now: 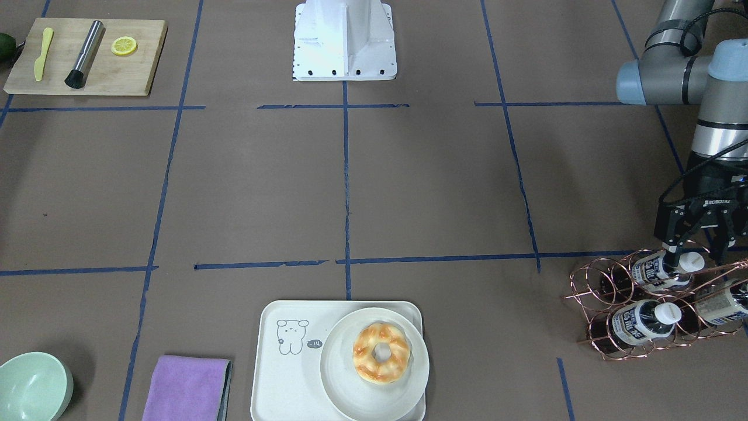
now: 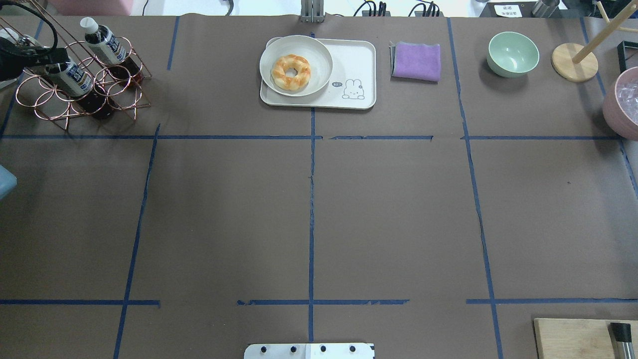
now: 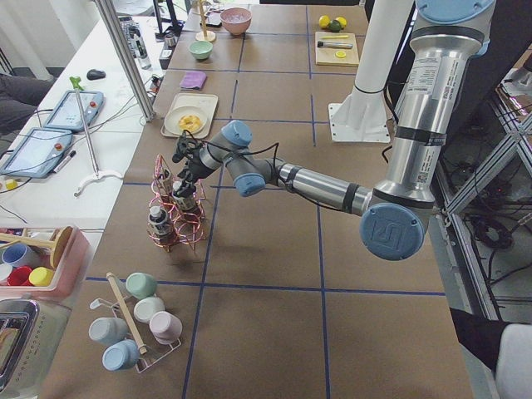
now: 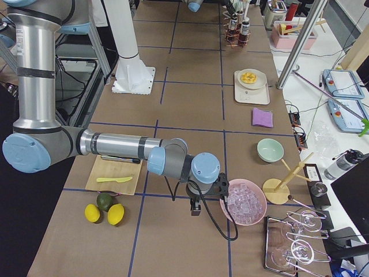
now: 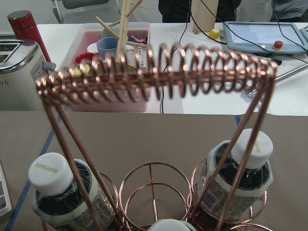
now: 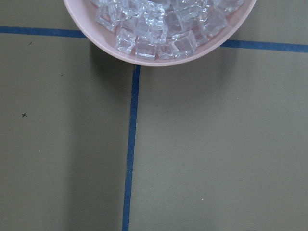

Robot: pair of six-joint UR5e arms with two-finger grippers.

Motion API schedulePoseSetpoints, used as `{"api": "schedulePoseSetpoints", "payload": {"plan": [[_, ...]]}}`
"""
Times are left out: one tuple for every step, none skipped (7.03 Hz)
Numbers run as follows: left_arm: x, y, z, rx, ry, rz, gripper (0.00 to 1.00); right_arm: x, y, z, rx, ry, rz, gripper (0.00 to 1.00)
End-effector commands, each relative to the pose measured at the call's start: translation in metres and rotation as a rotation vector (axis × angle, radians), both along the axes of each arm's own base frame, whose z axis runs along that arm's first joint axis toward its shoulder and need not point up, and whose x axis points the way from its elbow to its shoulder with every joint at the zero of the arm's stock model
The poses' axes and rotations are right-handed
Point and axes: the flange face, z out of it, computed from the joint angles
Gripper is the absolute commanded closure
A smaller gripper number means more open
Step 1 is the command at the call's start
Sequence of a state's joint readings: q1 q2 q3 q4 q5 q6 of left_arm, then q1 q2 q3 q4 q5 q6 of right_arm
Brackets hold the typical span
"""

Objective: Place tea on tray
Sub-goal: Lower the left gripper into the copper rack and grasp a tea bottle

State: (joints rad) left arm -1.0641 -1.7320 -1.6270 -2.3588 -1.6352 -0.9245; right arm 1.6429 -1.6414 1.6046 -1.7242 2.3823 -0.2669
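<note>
Three look-alike tea bottles lie in a copper wire rack point(image 1: 608, 283). My left gripper point(image 1: 698, 248) hangs open over the upper tea bottle point(image 1: 657, 272), its fingers on either side of the white cap without touching it. In the overhead view that bottle point(image 2: 72, 80) sits at the far left, its cap under the gripper point(image 2: 30, 56). The left wrist view shows two bottles point(image 5: 57, 192) point(image 5: 240, 178) and a third cap at the bottom edge. The off-white tray point(image 1: 286, 380) point(image 2: 359, 60) carries a plate with a donut. My right gripper point(image 4: 195, 208) hovers by a pink bowl; it is wide open.
A round white plate point(image 1: 339, 374) with a donut point(image 1: 381, 352) fills half the tray. A purple cloth point(image 1: 187, 389) and a green bowl point(image 1: 32, 389) lie beside it. A cutting board point(image 1: 87, 73) sits far off. The pink bowl of ice point(image 6: 159, 29) is beside the right wrist.
</note>
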Motion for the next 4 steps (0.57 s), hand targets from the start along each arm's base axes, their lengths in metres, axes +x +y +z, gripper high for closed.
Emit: {"api": "schedulePoseSetpoints", "payload": {"plan": [[0.0000, -0.0006, -0.0002, -0.001, 0.000, -0.001, 0.26, 0.0000, -0.0001, -0.0001, 0.001, 0.000, 0.000, 0.00], [0.0002, -0.0009, 0.0014, -0.003, -0.001, -0.001, 0.26, 0.0000, 0.0000, 0.0000, 0.000, 0.000, 0.000, 0.00], [0.0006, -0.0018, 0.0029, -0.006, -0.003, -0.001, 0.26, 0.0000, 0.0000, 0.0000, 0.000, 0.000, 0.000, 0.00], [0.0007, -0.0019, 0.0037, -0.008, -0.004, -0.001, 0.26, 0.0000, 0.0000, 0.0000, 0.000, 0.000, 0.000, 0.00]]}}
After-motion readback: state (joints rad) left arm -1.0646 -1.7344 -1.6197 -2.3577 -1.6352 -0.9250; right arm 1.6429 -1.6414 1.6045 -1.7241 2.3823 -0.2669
